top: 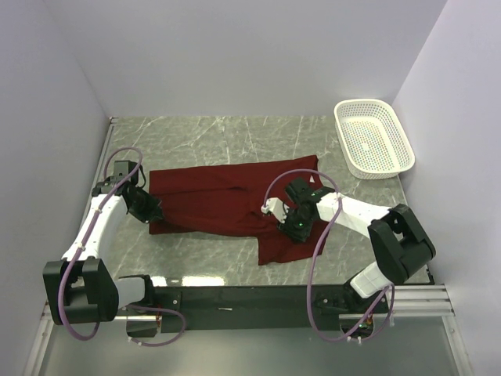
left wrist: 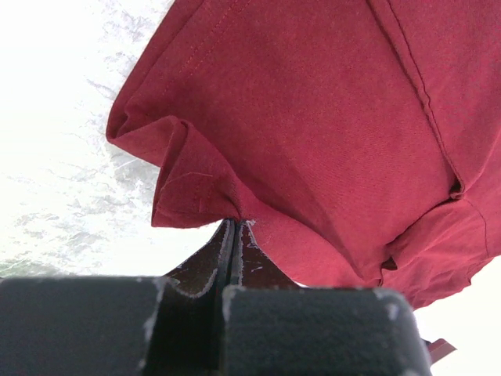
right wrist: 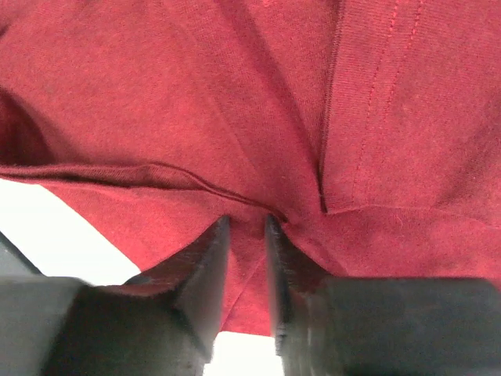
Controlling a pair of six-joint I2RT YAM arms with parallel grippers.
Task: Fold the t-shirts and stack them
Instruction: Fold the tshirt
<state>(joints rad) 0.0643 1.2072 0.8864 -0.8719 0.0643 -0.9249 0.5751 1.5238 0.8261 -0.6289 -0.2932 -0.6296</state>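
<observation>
— Closest up, left gripper [left wrist: 234,225]: black jaws pressed together with no gap, pinching the shirt [left wrist: 313,125] at its edge. Cloth bunched in folds right at the tips.

— And from the other wrist?

— Right gripper [right wrist: 244,227]: jaws narrowed to a slim gap, red cloth filling it. Creases converging on the tips, a stitched seam just right of them. Closing on a pinch of shirt, by the look of it.

— Whereabouts, seen from above?

— Spread across the middle of the grey marbled counter [top: 235,133], long side running left to right. Mostly flat, with one flap reaching down toward lower centre-right. Held at the left edge by the left gripper, with the right one closing on the lower right part.

— Colour? Print?

— Dark red, plain. Double stitching along a hem at the top of the right wrist view.

— Anything else up there?

— White perforated basket [top: 373,137], upper right of the frame, near the shirt's upper right corner but not touching.
</observation>
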